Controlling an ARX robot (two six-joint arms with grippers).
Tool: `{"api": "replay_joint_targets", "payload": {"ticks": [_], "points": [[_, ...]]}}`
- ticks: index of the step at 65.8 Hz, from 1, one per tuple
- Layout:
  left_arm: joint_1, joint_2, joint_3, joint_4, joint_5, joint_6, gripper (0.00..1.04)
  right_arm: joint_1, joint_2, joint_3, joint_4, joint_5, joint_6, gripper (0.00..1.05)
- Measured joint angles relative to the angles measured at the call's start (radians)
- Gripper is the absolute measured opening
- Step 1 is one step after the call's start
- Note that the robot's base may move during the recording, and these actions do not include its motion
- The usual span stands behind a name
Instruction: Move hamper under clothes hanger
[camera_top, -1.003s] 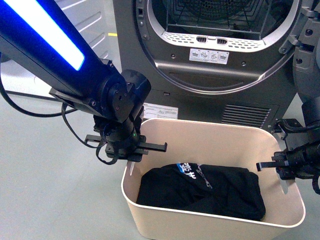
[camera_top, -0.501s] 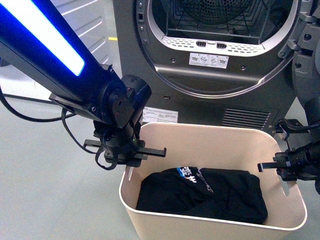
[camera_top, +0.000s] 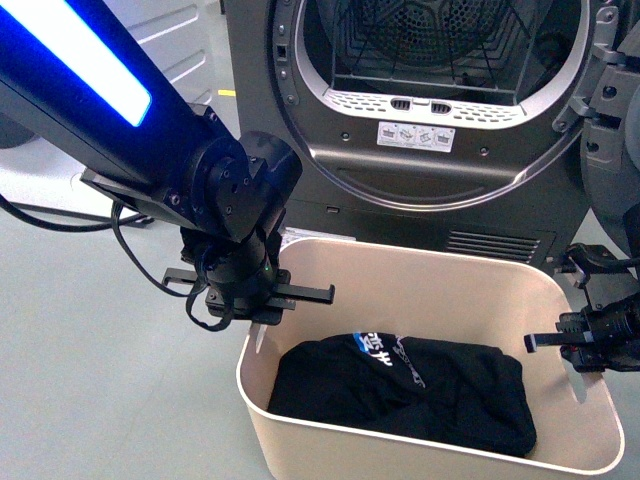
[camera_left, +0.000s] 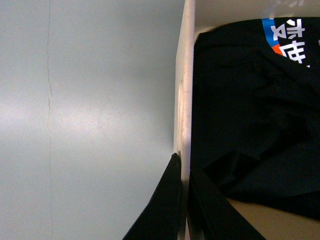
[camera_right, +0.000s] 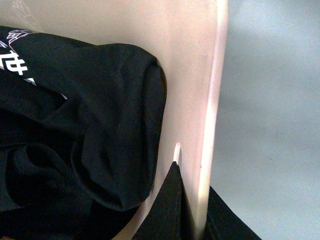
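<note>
A beige plastic hamper (camera_top: 430, 285), a rectangular tub with rounded corners and smooth matte walls, stands on the pale, glossy floor (camera_top: 90, 390). Just behind the hamper rises a dark grey metal dryer (camera_top: 340, 150); its round door opening shows a perforated drum and a wire rack. Inside the hamper, on its bottom, lies a crumpled black fabric T-shirt (camera_top: 420, 395) in soft folds, with a blue, white and orange print facing up.

The left gripper (camera_left: 183, 162) is clamped on the hamper's left wall. Its thin, dark, tapering fingers (camera_left: 162, 205) are nearly together, one on the wall's outer face and one on the inner, with only the rim between them. The right gripper (camera_right: 194, 177) pinches the hamper's right wall in the same way, one finger inside close to the cloth and one outside over the floor. The inner fingertip sits against the smooth wall.
</note>
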Motion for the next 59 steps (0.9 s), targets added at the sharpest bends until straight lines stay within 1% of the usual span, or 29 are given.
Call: {"api": "replay_joint_targets", "payload": {"ticks": [17,59], "points": [[0.0,-0.017,-0.027,0.026,-0.011,0.001,0.04,0.001,-0.007,-0.033,0.037,-0.003,0.005,0.03],[0.0,-0.02,-0.027,0.026,-0.011,0.005,0.04,0.001,-0.011,-0.034,0.038,-0.003,0.005,0.03]]}}
